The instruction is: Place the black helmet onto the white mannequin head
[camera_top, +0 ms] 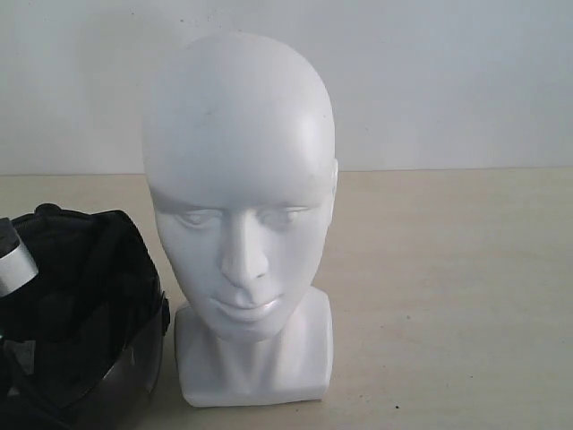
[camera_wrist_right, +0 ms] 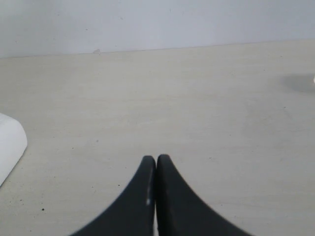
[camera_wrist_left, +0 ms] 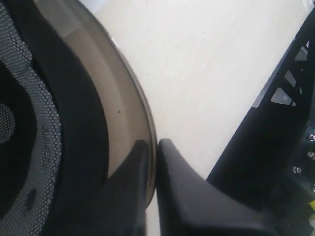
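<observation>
The white mannequin head (camera_top: 240, 215) stands upright on the table, facing the exterior camera, its crown bare. To its left sits the black helmet (camera_top: 85, 296), opening turned upward, its smoky visor (camera_top: 125, 381) at the lower rim. In the left wrist view my left gripper (camera_wrist_left: 153, 147) is shut on the visor (camera_wrist_left: 123, 128), one finger behind the tinted plastic and one outside it; the helmet's mesh lining (camera_wrist_left: 24, 137) lies beside it. My right gripper (camera_wrist_right: 156, 160) is shut with nothing in it, above bare table; the mannequin's base corner (camera_wrist_right: 10, 145) shows at one edge.
The pale tabletop (camera_top: 448, 296) stretches out to the right of the head, backed by a white wall (camera_top: 448, 81). A black frame part (camera_wrist_left: 275, 142) of the robot stands beside the left gripper. A silver arm piece (camera_top: 16, 264) shows above the helmet.
</observation>
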`<state>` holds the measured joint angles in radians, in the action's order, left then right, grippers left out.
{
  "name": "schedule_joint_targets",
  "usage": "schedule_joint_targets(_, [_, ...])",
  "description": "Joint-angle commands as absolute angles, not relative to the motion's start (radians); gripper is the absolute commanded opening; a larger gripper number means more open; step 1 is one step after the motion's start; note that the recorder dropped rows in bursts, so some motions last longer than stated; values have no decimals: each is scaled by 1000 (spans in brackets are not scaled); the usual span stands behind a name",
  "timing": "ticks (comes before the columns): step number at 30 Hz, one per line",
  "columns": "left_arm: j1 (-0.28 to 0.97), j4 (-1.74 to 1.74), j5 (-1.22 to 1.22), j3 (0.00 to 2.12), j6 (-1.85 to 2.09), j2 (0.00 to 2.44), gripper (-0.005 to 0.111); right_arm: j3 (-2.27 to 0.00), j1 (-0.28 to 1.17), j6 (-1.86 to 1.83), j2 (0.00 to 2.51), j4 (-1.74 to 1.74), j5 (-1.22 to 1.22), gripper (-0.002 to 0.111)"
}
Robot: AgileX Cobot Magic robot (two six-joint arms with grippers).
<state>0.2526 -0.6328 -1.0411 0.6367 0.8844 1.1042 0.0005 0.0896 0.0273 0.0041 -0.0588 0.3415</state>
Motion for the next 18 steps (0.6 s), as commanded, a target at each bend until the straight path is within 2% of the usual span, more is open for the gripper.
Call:
schedule_joint_targets(1, [260,-654,-1067,634,859,1103,4,0,91,23,0,-57,335,0])
schedule_joint_targets(4, [260,-654,-1067,634,854,1103,4,0,91,23,0,-57,335,0])
schedule_joint_targets(6, [260,-654,-1067,634,844,1103,8,0,91,23,0,-57,335,0])
schedule_joint_targets(14, [260,-654,-1012,634,793,1103,47,0,91,23,0,-57,335,0])
schedule_joint_targets(18, [260,-654,-1012,634,781,1103,48,0,91,23,0,-57,335,0])
